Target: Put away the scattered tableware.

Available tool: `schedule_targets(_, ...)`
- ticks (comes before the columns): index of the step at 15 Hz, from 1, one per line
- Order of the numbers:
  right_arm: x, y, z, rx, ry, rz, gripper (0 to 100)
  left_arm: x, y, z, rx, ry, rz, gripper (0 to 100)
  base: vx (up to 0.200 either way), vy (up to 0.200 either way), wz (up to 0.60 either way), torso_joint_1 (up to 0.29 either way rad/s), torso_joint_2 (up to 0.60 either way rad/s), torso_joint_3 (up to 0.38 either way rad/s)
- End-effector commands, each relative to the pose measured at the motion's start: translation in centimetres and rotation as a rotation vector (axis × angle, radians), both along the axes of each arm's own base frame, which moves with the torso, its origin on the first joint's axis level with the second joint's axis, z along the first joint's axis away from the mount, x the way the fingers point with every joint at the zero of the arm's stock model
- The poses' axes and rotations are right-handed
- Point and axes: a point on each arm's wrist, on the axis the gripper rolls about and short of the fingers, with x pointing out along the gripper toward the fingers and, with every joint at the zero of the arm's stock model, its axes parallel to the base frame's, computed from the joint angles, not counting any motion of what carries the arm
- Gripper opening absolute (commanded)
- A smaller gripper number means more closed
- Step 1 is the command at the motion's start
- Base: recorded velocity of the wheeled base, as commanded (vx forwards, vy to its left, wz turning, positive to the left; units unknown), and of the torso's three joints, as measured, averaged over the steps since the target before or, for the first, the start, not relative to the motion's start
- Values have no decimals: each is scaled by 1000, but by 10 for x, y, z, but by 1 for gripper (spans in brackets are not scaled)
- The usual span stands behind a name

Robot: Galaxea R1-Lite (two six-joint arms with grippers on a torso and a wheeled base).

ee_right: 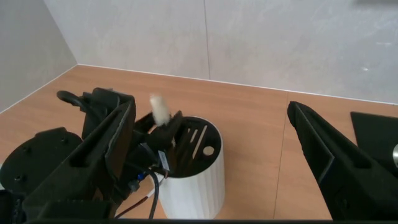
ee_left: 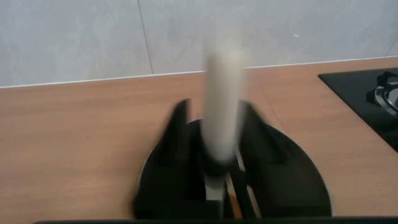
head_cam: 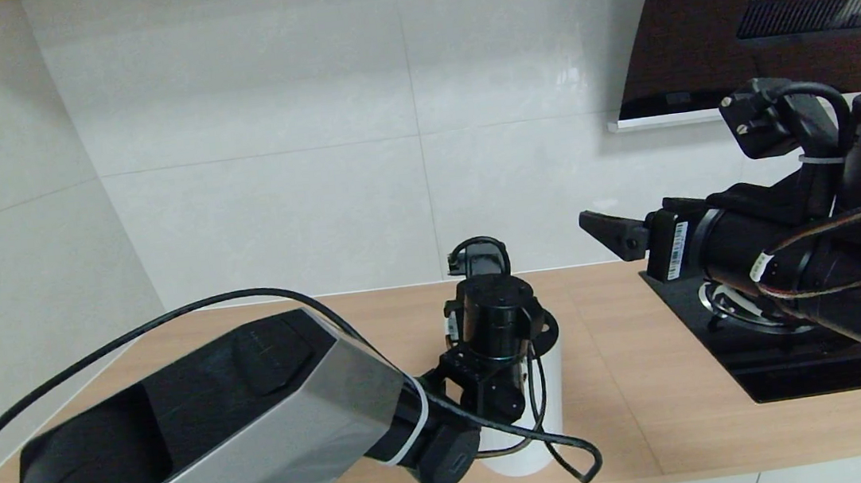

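Starting with the head view: the left claw (head_cam: 487, 386) stands directly above the white holder (head_cam: 519, 456), which sits on the counter (head_cam: 640, 411) near its front edge. The arm's wrist covers the holder's top, so insertion cannot be checked from this angle. The hob (head_cam: 733, 378) lies well apart, on the right-arm side of that claw.

Left wrist view: the left claw is letting go of a white-handled utensil (ee_left: 222, 106), upright with its lower end at the holder's black slotted lid (ee_left: 292, 186). Judged purpose: the vertical position lines the utensil up with a slot. Chopsticks (ee_left: 239, 196) occupy slots just beside it and may obstruct entry. The utensil's type is too blurred to tell.

Right wrist view: the right claw (ee_right: 211, 106) is spread and grips nothing. It hangs well apart from the holder, probably to leave the left arm room. The holder lies ahead of it.
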Motion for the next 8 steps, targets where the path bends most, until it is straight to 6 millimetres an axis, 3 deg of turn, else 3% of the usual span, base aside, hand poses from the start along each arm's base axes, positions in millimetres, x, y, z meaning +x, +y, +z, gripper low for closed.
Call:
schedule_targets(1, 0, 0, 0, 0, 1, 1, 100, 0, 0, 1, -2, -2, 2, 100, 0, 0, 0, 0, 0, 0)
schedule_targets(5, 0, 0, 0, 0, 1, 0, 100, -4, 3, 16, -28, -22, 1, 100, 0, 0, 0, 0, 0, 0)
schedule_targets(8, 0, 0, 0, 2, -1, 0, 100, -26, 21, 75, -121, -110, -23, 100, 0, 0, 0, 0, 0, 0)
